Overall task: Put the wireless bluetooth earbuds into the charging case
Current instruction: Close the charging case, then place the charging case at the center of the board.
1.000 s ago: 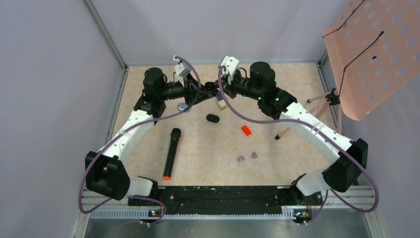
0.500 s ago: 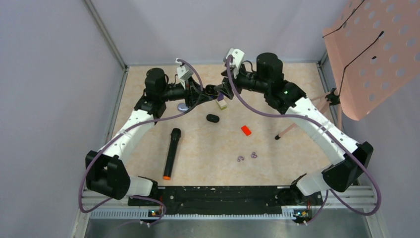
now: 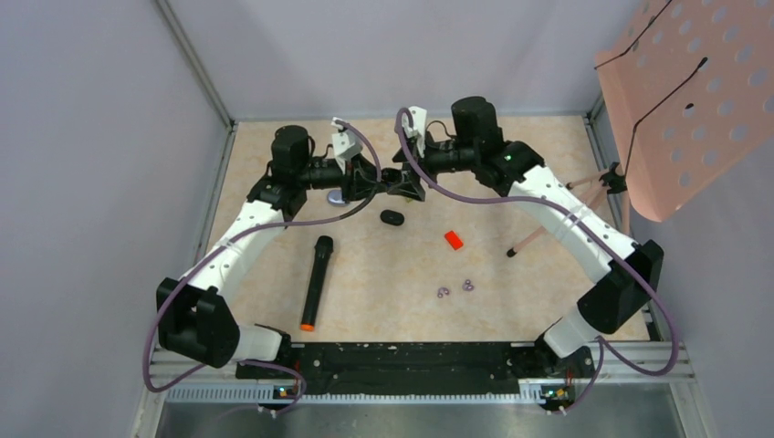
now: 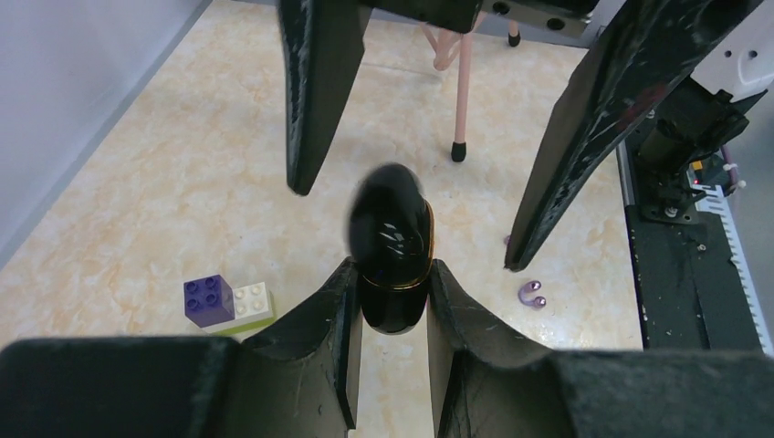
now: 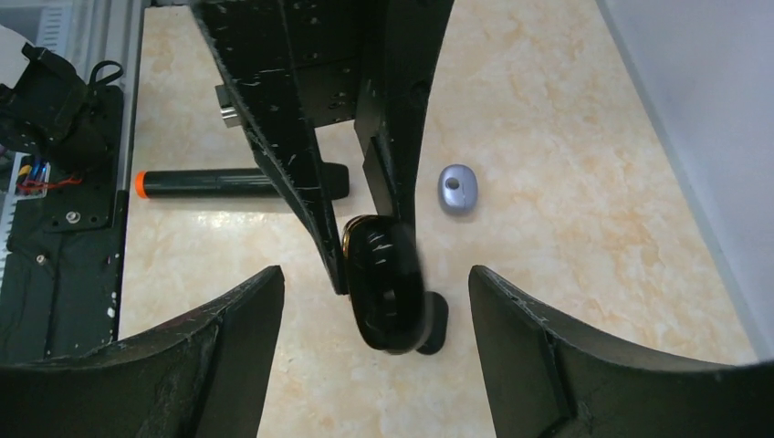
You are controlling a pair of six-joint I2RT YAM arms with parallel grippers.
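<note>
- The left fingers (image 4: 391, 290) are clamped on a black case (image 4: 392, 233). It is glossy and rounded like an egg, with a thin gold band around it.
- The far end of the case is blurred, so I cannot tell if its lid is open.
- The right fingers (image 5: 374, 285) stand wide apart, one on each side of that far end, and do not touch it.
- In the top view both pairs of fingers and the case are mostly hidden among the arms and the purple cables.
- Under the right fingers, half hidden behind the case, a small black piece (image 5: 434, 321) lies on the beige, marble-like surface (image 4: 183, 182). I cannot tell if it is an earbud.
- Beyond the right fingers lie a grey-blue oval (image 5: 456, 189) and a black microphone (image 5: 233, 182) with an orange end.
- Left of the left fingers are purple and white toy bricks (image 4: 228, 301). To their right is a pale purple ring (image 4: 532, 294).
</note>
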